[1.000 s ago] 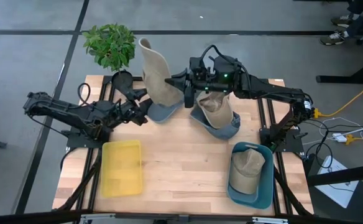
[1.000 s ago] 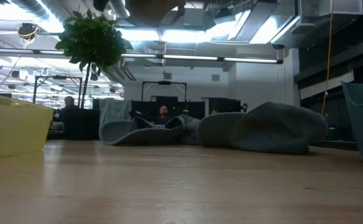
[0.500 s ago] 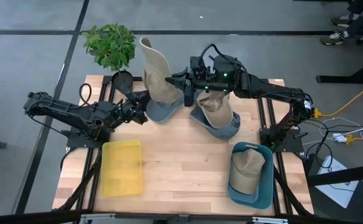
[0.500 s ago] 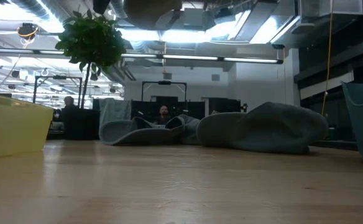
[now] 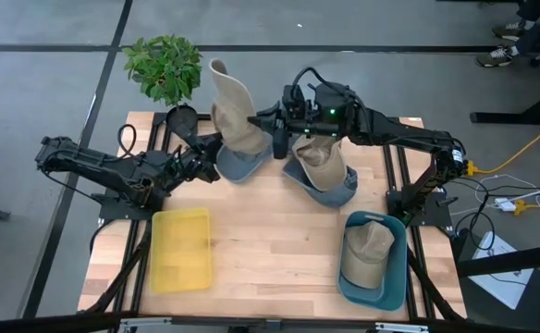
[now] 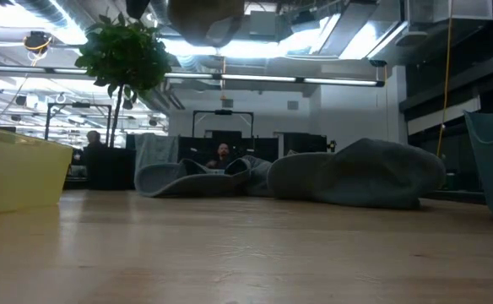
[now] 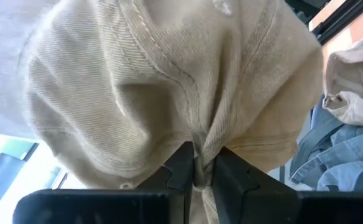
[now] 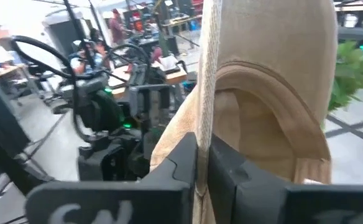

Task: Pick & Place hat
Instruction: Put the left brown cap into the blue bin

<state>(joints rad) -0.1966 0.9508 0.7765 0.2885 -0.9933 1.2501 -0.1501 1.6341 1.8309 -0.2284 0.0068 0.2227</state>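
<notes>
A tan hat (image 5: pixel 231 109) hangs in the air over the table's far side, between my two grippers; the low view shows its underside (image 6: pixel 204 13) at the top. My right gripper (image 5: pixel 261 120) comes at it from the right and is shut on it. From the left, my left gripper (image 5: pixel 216 154) is shut on its lower part. Two more hats lie on the table by their blue-grey brims: one (image 5: pixel 240 168) below the held hat, one (image 5: pixel 322 172) to its right. My left gripper pinches a bunched fold of the crown's tan cloth (image 7: pixel 197 155) between its two fingers, coming level from the table's left. The cloth puckers toward the fingertips. The hat is clear of the table. My right gripper pinches a thin tan edge of the hat (image 8: pixel 204 124) between its two fingers, coming level from the table's right. The edge stands upright in the hold, and the rest of the hat spreads beyond the fingers, lifted clear.
A yellow bin (image 5: pixel 182 248) stands at the near left. A teal bin (image 5: pixel 388 277) at the near right holds another tan hat (image 5: pixel 367 252). A potted plant (image 5: pixel 164 67) stands at the far left corner. Bare wood lies between the bins.
My left gripper has shut on the hanging hat's crown. Both arms have stayed about where they were, and the hat still hangs clear of the table.
</notes>
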